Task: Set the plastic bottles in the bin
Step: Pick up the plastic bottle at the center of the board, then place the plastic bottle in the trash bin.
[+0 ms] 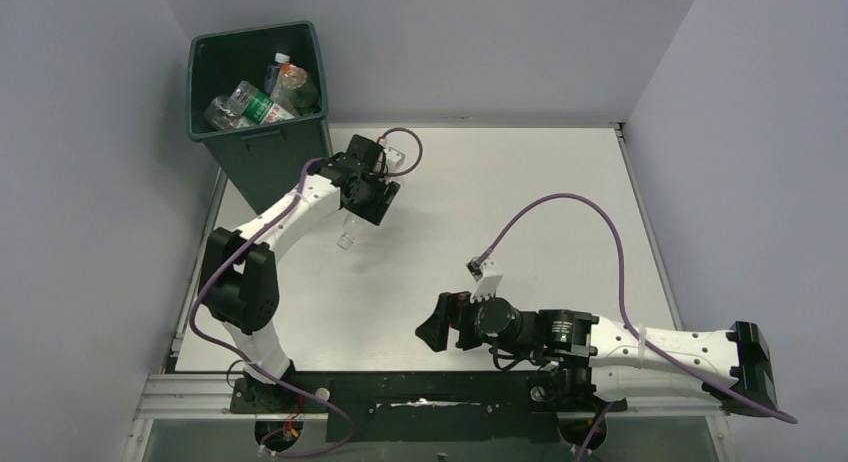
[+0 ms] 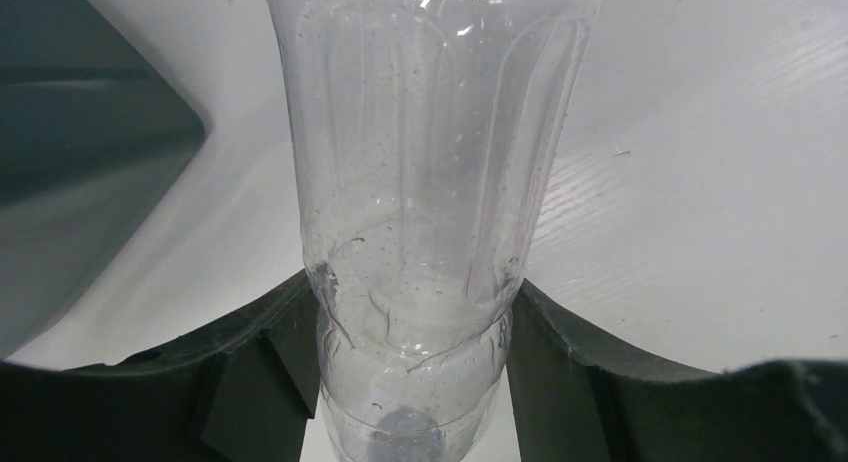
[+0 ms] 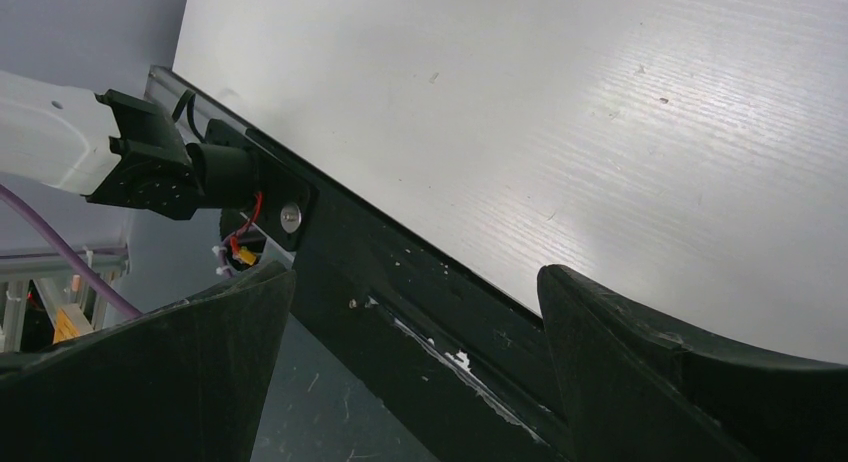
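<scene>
Top view: the left gripper point(image 1: 368, 204) is clamped on a clear plastic bottle point(image 1: 346, 234) that juts from it over the white table point(image 1: 520, 182), just beside the dark green bin point(image 1: 262, 167); other bottles point(image 1: 255, 102) lie inside the bin; the right gripper point(image 1: 432, 330) stands wide apart, holding nothing, well away from both. Left wrist view: both fingers point(image 2: 270, 362) press the bottle's sides; the bin's wall shows at left. Right wrist view: jaws spread, nothing between them, over the black rail point(image 3: 400, 292) at the table's edge.
</scene>
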You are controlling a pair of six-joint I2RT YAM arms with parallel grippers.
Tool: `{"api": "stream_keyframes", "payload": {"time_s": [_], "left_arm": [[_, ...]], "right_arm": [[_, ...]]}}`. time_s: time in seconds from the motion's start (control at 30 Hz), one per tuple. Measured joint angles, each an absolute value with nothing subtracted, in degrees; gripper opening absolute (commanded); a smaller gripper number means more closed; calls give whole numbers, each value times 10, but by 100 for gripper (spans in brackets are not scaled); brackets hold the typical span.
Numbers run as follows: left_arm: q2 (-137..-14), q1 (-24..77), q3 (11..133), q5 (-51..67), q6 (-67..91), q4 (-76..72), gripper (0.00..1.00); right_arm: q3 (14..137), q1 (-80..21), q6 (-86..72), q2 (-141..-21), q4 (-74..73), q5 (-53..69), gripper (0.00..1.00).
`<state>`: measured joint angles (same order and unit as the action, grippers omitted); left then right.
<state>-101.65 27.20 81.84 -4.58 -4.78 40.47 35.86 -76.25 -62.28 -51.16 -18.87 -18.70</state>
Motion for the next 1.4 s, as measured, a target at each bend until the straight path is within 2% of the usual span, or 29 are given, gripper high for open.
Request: {"api": "stream_keyframes", "payload": {"time_s": [0.5,0.83,1.0,1.2,1.4], "left_arm": [[-967,299,1049,11,-10,487,48],[-967,287,1305,86,36,521,57],[-964,199,1378,130,85,486,57],[-990,23,1372,184,157,425,56],[-1048,-52,1363,224,222,333,56]], "right_arm": [[340,-766,-636,-496,-180,-195,98],[337,-766,-637,-491,-175,-195,98],[337,-770,-637,-491,-176,-196,98],[337,-783,-647,-481,-180,-201,98],[334,-788,-657,-470,-185,-204,98]]}}
